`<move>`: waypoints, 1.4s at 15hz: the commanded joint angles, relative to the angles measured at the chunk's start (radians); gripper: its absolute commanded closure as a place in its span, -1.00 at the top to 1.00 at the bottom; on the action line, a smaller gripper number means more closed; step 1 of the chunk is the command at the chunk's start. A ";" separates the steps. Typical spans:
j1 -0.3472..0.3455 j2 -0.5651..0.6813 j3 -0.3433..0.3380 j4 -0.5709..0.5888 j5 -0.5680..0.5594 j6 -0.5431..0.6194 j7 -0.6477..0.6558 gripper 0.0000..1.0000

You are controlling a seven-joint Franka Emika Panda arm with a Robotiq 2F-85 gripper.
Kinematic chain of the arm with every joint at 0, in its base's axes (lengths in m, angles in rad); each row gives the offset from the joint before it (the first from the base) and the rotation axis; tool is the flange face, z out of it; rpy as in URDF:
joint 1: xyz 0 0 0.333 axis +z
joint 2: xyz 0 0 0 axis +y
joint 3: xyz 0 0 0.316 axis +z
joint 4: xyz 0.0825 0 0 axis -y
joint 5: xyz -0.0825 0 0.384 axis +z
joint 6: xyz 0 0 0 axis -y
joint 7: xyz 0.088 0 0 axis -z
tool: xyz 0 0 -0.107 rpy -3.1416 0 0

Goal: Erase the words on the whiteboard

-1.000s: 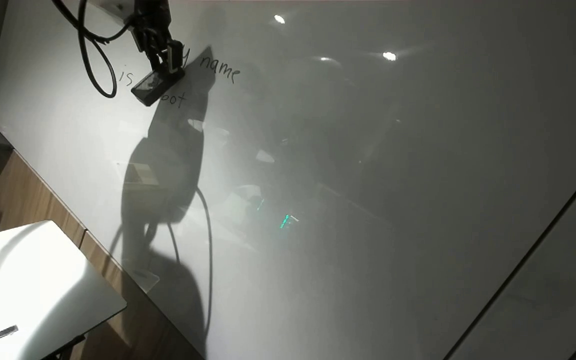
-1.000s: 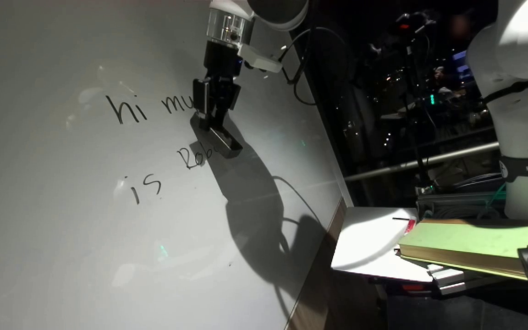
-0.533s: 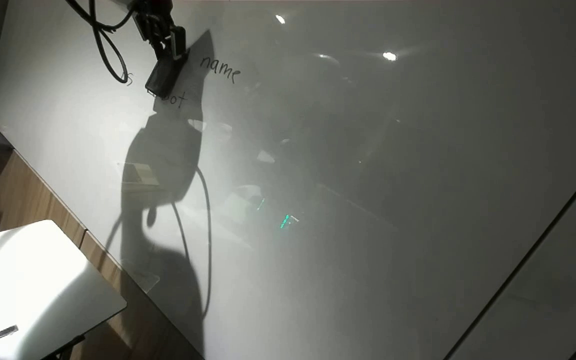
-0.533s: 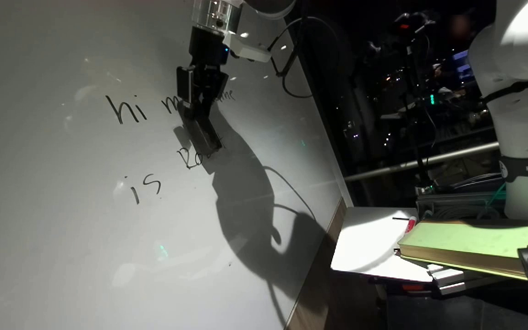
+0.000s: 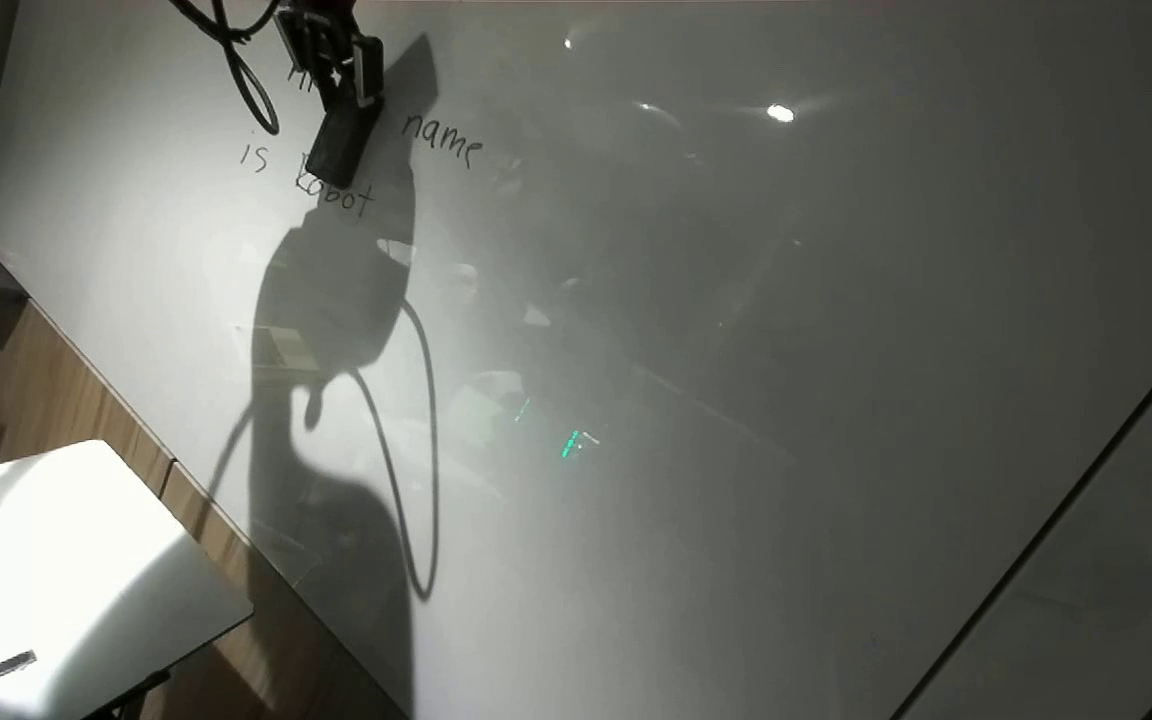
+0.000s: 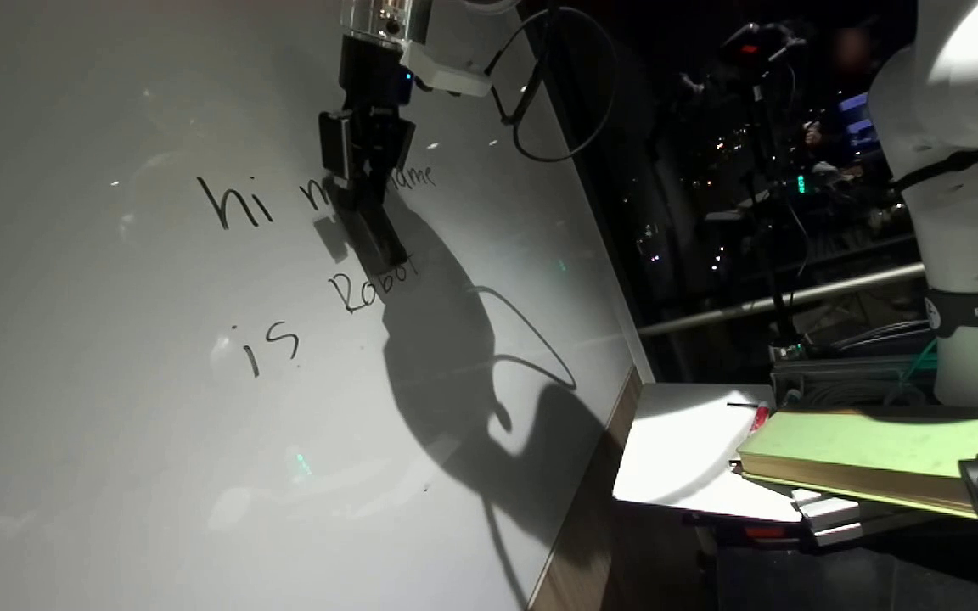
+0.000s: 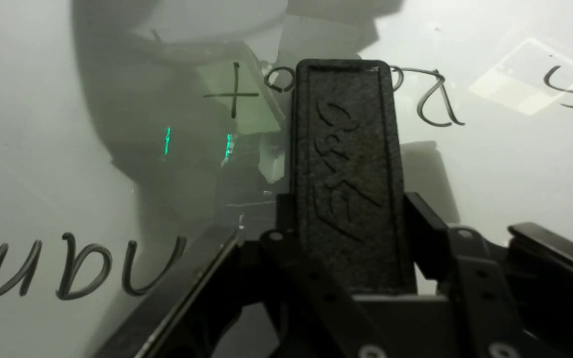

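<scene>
The glossy white robot arm (image 6: 964, 229) is seen upright in an exterior view, banded in black near its foot, its middle out of view. Below a clear cylindrical wrist section (image 6: 383, 21), the black metal two-fingered end effector (image 7: 353, 223) is pointed fingers-down in both exterior views; its fingers (image 7: 428, 238) are closed in a grip.

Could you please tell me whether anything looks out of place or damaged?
Nothing stands out: the gripper holds the eraser, and the visible words on the whiteboard look unsmeared, with no spill or damage showing.
</scene>
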 commanded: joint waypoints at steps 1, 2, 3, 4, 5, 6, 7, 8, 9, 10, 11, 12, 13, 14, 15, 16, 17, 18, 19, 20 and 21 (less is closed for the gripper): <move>-0.066 0.102 -0.051 0.112 -0.077 0.049 -0.042 -0.40; -0.068 0.093 -0.058 0.103 -0.079 0.047 -0.043 -0.40; -0.070 0.083 -0.067 0.095 -0.079 0.042 -0.044 -0.40; -0.074 0.077 -0.074 0.091 -0.082 0.038 -0.043 -0.40; -0.077 0.070 -0.084 0.086 -0.083 0.034 -0.044 -0.40; -0.082 0.062 -0.094 0.078 -0.086 0.031 -0.045 -0.40; -0.087 0.056 -0.104 0.072 -0.089 0.031 -0.049 -0.40; -0.094 0.049 -0.114 0.064 -0.092 0.031 -0.053 -0.40; -0.103 0.043 -0.123 0.057 -0.096 0.032 -0.058 -0.40; -0.112 0.039 -0.132 0.052 -0.099 0.032 -0.065 -0.40; -0.121 0.036 -0.143 0.047 -0.101 0.034 -0.073 -0.40; -0.130 0.035 -0.154 0.044 -0.101 0.037 -0.081 -0.40; -0.138 0.035 -0.166 0.043 -0.101 0.038 -0.092 -0.40; -0.147 0.038 -0.177 0.042 -0.104 0.042 -0.102 -0.40; -0.156 0.042 -0.188 0.044 -0.105 0.044 -0.114 -0.40; -0.164 0.048 -0.199 0.046 -0.106 0.048 -0.125 -0.40; -0.172 0.054 -0.210 0.050 -0.107 0.048 -0.139 -0.40; -0.179 0.060 -0.222 0.055 -0.108 0.050 -0.151 -0.40; -0.186 0.068 -0.234 0.059 -0.109 0.053 -0.163 -0.40; -0.192 0.078 -0.248 0.067 -0.107 0.053 -0.178 -0.40; -0.195 0.091 -0.263 0.078 -0.101 0.053 -0.193 -0.40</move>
